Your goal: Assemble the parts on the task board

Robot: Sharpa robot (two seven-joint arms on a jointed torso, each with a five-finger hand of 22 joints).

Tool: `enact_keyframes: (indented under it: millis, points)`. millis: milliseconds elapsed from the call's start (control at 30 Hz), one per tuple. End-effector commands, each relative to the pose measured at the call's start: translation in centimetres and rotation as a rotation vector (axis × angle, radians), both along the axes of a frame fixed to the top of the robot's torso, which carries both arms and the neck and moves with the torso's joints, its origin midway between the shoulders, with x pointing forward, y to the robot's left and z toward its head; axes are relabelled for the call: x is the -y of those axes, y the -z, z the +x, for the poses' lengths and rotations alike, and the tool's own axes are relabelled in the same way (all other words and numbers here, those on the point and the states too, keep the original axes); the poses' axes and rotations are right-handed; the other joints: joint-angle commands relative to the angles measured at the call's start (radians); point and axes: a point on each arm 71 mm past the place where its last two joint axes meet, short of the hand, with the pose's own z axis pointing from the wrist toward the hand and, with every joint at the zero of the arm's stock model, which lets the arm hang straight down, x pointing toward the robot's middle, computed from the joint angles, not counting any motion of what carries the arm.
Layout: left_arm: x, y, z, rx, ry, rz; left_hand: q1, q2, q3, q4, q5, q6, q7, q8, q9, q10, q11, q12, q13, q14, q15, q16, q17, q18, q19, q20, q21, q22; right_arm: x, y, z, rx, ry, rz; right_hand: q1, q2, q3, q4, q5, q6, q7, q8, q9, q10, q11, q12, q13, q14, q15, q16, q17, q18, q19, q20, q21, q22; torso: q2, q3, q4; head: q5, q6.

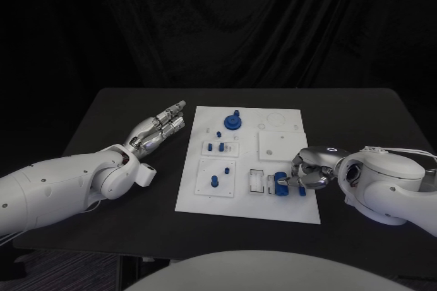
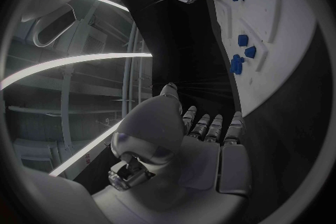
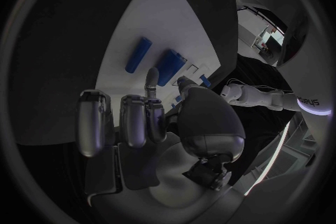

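We see the right hand [image 1: 309,171] lower right on the task board [image 1: 282,209], fingers touching a blue part [image 1: 280,184] lying on its side, grip unclear. Left hand [image 1: 156,130] flat, fingers straight, empty.

Right hand [image 1: 309,170] covers task board [image 1: 209,202] near-right area; contact with blue part [image 1: 282,185] indeterminate. Small parts [image 1: 216,146] at board centre: shapes too small to resolve.
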Motion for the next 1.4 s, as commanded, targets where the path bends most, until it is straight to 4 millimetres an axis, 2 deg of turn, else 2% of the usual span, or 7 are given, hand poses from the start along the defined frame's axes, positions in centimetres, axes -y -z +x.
enact_keyframes:
  millis: [33,767,1000,1133,1200,1300,1400]
  points:
    - [0.1,-0.7,-0.2,0.086,0.018,-0.058,0.012,-0.001,0.008,0.0,0.004,-0.001,0.009,0.005,0.001,0.003,0.005,-0.002,-0.001,-0.002,0.007,-0.007,-0.002,0.017,-0.003,0.007,0.001,0.001,0.0,0.4,-0.1,0.001,0.007,-0.026,-0.003,0.005,0.007,0.001,-0.008,-0.004,-0.001,-0.006,-0.002,0.106,-0.006,0.003,0.263,0.07,-0.007,-0.007,0.101,-0.005,0.048,-0.008,-0.004,0.218,0.0,0.0001,-0.0002,0.001,0.0]
    - [0.3,-0.4,-0.2,0.072,0.026,-0.059,0.019,0.001,0.012,-0.001,0.008,0.003,0.019,0.005,0.002,0.001,0.011,-0.002,-0.002,-0.002,0.011,-0.007,-0.002,0.017,-0.003,0.01,0.001,0.001,-0.3,2.0,0.4,-0.02,0.011,-0.04,-0.003,0.03,0.017,-0.001,-0.016,0.012,0.001,-0.042,-0.014,0.106,-0.006,0.003,0.263,0.075,-0.007,-0.001,0.111,-0.007,0.052,-0.01,0.006,0.222,-0.002,-0.0008,-0.0003,0.007,0.0]
    - [0.3,-0.3,-0.2,0.069,0.026,-0.058,0.021,0.001,0.013,-0.001,0.008,0.004,0.022,0.005,0.002,0.001,0.013,-0.002,-0.002,-0.002,0.012,-0.007,-0.002,0.017,-0.002,0.011,0.001,0.002,-0.1,2.3,0.8,-0.029,0.032,-0.015,0.037,0.032,0.039,-0.006,0.113,0.014,0.013,-0.116,-0.057,0.106,0.005,0.003,0.263,0.074,0.001,-0.003,0.106,-0.007,0.052,-0.002,0.005,0.221,0.0,0.0,0.0,0.01,0.0]
    - [0.3,-0.3,-0.2,0.067,0.026,-0.057,0.022,0.001,0.014,-0.002,0.009,0.004,0.025,0.005,0.002,0.001,0.015,-0.002,-0.002,-0.002,0.013,-0.007,-0.002,0.017,-0.002,0.012,0.001,0.001,-0.1,2.4,0.9,-0.036,0.037,0.006,0.08,0.023,0.072,-0.023,0.246,0.015,0.021,-0.161,-0.082,0.106,0.011,0.003,0.263,0.074,0.007,-0.002,0.109,-0.007,0.052,0.003,0.006,0.221,0.0,-0.0006,-0.0005,0.01,0.0]
    - [0.3,-0.2,-0.2,0.067,0.026,-0.057,0.022,0.001,0.014,-0.002,0.009,0.004,0.025,0.005,0.002,0.001,0.015,-0.002,-0.002,-0.002,0.013,-0.007,-0.002,0.017,-0.002,0.012,0.001,0.001,-0.1,2.4,1.0,-0.036,0.037,0.011,0.09,0.02,0.079,-0.028,0.269,0.014,0.021,-0.166,-0.085,0.106,0.012,0.003,0.263,0.074,0.007,-0.002,0.109,-0.007,0.052,0.003,0.006,0.221,0.0,-0.0005,-0.0007,0.01,0.0]
    - [0.4,-0.2,-0.2,0.065,0.027,-0.057,0.024,0.001,0.014,-0.002,0.01,0.005,0.027,0.005,0.002,0.002,0.018,-0.002,-0.001,-0.002,0.015,-0.007,-0.002,0.017,-0.002,0.012,0.001,0.001,-0.2,2.5,1.1,-0.04,0.04,0.015,0.125,0.005,0.119,-0.054,0.399,0.016,0.024,-0.19,-0.098,0.106,0.013,0.003,0.263,0.074,0.009,-0.001,0.109,-0.007,0.052,0.005,0.007,0.222,0.0,-0.0004,-0.0007,0.009,0.0]
    - [0.4,-0.2,-0.2,0.063,0.028,-0.057,0.025,0.001,0.015,-0.002,0.01,0.005,0.028,0.005,0.002,0.002,0.02,-0.002,-0.001,-0.002,0.015,-0.007,-0.002,0.017,-0.002,0.012,0.001,0.001,-0.1,2.6,1.1,-0.055,0.049,0.024,0.133,-0.006,0.14,-0.065,0.452,0.018,0.025,-0.2,-0.102,0.106,0.014,0.003,0.263,0.075,0.009,0.0,0.111,-0.007,0.05,0.006,0.004,0.22,0.0,-0.0003,-0.0003,0.01,0.0]
